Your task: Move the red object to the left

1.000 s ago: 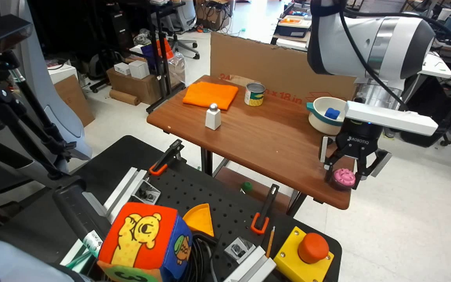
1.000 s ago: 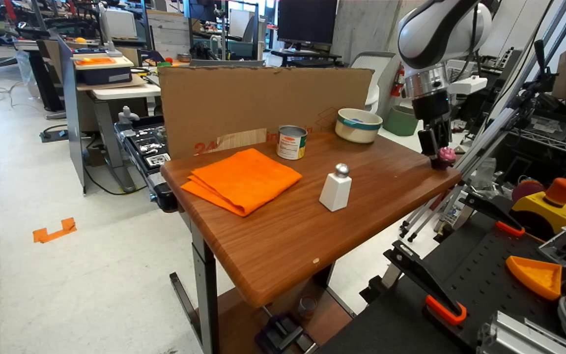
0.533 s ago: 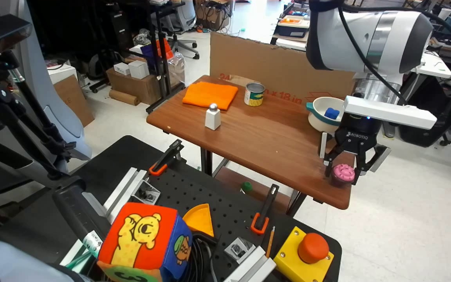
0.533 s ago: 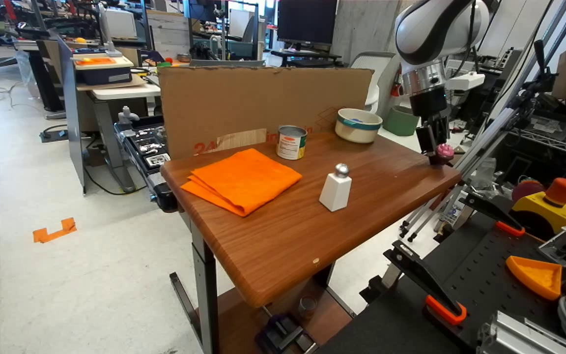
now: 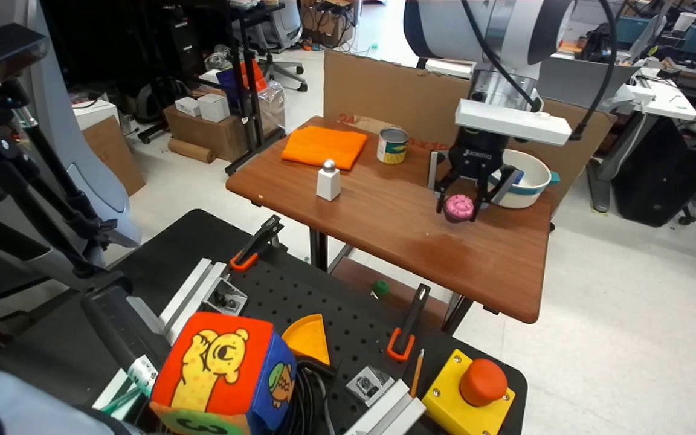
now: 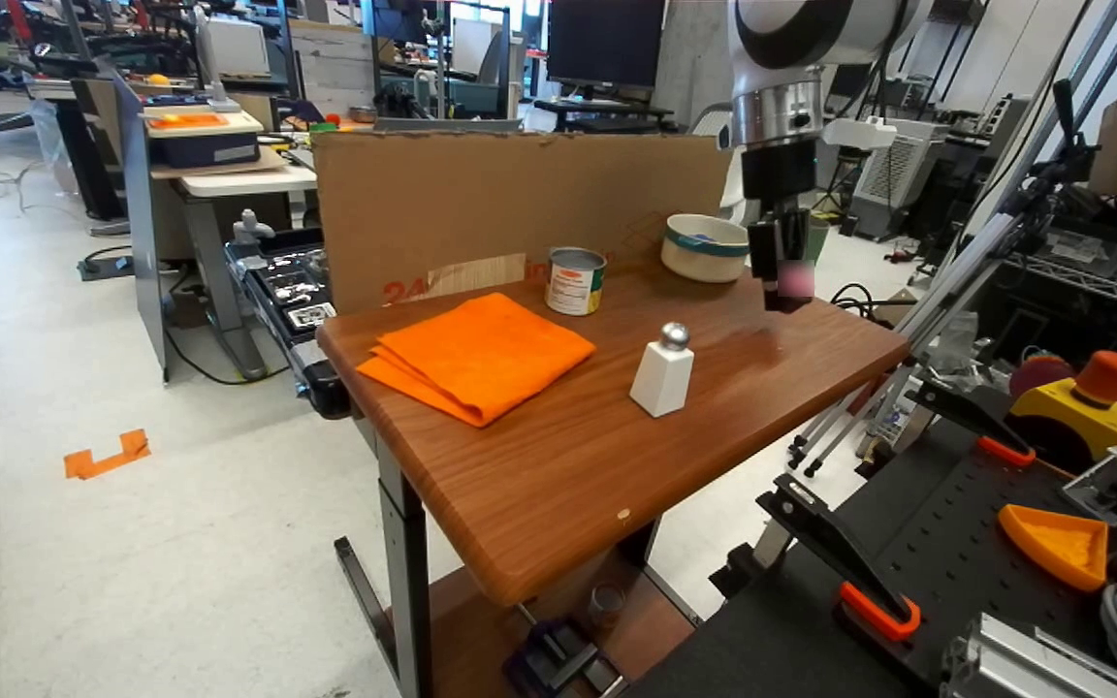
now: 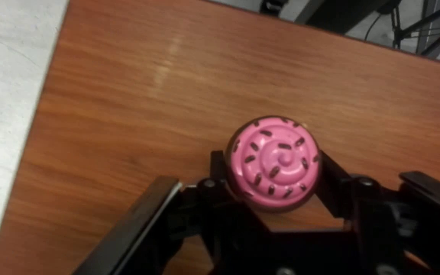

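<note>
Gripper (image 5: 458,211): points down over the table (image 5: 384,208), at the end where the bowl (image 6: 704,262) stands.
Fingers (image 7: 331,187): closed in on the cupcake (image 7: 275,160), one against each side, pinching it.
Cupcake position: held above the wood and apart from it; near the bowl, and inside the table's edges in the wrist view.
Cupcake condition: pink swirled icing with dark sprinkles, facing up toward the wrist camera; dark base below.
Bowl: cream, with a teal band; a blue item (image 5: 518,176) lies inside. Partly hidden behind the gripper in an exterior view.
Can (image 6: 575,283): upright, near the cardboard (image 6: 520,189), printed label around it.
Cardboard: stands on edge along a long side of the table, behind can and bowl; red print on its lower part.
Cloth (image 6: 486,354): orange, folded, lying flat at the table end away from the gripper.
Shaker (image 6: 662,380): white with a metal top, standing near the cloth, well apart from the cupcake.
Button (image 5: 484,382): red, mounted on a yellow box (image 5: 447,403) on the black bench (image 5: 318,287).
Cube (image 5: 221,362): red top face with a yellow bear; near the bench clamps (image 5: 257,241).
</note>
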